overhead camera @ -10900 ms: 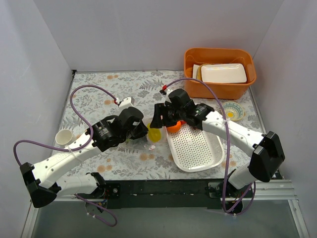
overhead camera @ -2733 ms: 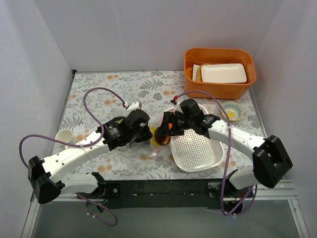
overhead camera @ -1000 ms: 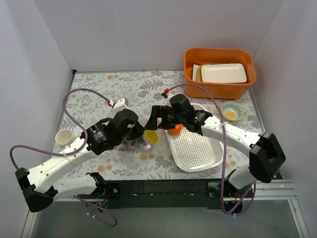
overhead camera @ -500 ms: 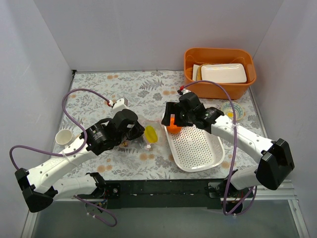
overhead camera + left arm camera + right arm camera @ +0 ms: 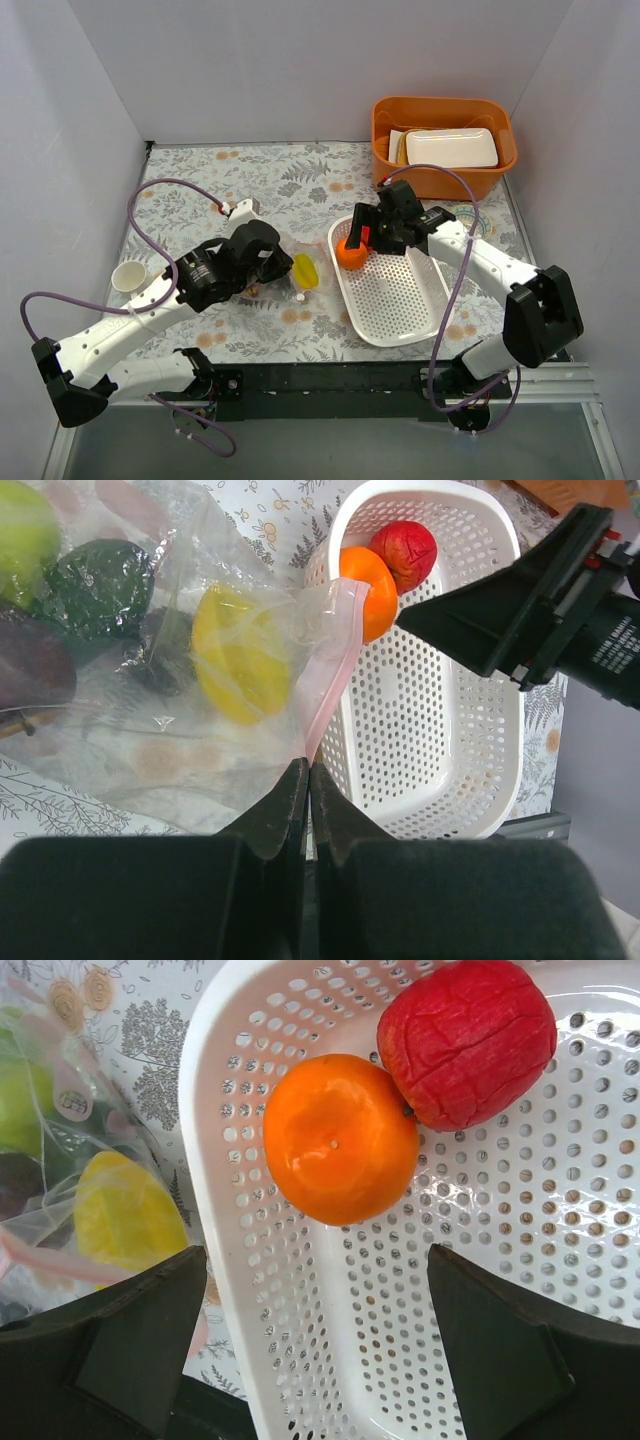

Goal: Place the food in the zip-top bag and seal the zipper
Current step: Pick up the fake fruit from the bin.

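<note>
The clear zip-top bag (image 5: 150, 710) lies on the table left of the white basket (image 5: 470, 720). Inside it I see a yellow fruit (image 5: 240, 655), a dark green avocado (image 5: 100, 585) and a maroon plum (image 5: 30, 665). My left gripper (image 5: 308, 770) is shut on the pink zipper (image 5: 335, 670) at the bag's mouth edge. An orange (image 5: 340, 1138) and a red apple (image 5: 465, 1040) sit together at the basket's far end. My right gripper (image 5: 320, 1340) hangs open well above the basket floor, close to the orange, with nothing between its fingers.
An orange bin (image 5: 443, 145) holding a white dish stands at the back right. A small patterned bowl (image 5: 470, 222) sits right of the basket, partly behind my right arm. A white cup (image 5: 130, 276) stands at the left near my left arm.
My right gripper has pulled away from the bag's mouth and moved right, over the basket's far end by the orange. The yellow fruit now lies in the bag. My left gripper has held still.
</note>
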Robot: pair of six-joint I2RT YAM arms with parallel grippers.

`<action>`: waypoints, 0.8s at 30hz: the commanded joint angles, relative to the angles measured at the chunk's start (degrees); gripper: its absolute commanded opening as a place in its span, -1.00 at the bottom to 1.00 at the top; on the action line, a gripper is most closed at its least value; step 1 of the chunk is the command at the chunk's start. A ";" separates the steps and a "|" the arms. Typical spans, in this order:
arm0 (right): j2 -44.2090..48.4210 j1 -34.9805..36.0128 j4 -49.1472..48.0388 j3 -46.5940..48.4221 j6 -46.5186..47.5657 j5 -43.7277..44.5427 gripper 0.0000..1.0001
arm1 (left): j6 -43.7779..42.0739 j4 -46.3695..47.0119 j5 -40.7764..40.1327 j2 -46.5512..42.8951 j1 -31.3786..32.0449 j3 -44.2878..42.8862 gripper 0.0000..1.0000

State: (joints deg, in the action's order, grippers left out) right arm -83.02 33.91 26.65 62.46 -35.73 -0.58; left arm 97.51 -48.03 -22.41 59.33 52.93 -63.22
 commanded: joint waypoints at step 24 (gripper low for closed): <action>-13.30 -4.47 -7.93 1.53 0.57 -8.56 0.87 | 0.22 0.22 0.79 0.00 -0.28 1.26 -0.99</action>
State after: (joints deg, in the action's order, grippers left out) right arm -95.18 29.61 19.79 62.46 -35.75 -7.97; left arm 97.54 -47.97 -21.56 60.01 52.93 -62.39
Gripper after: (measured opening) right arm 0.962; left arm 0.011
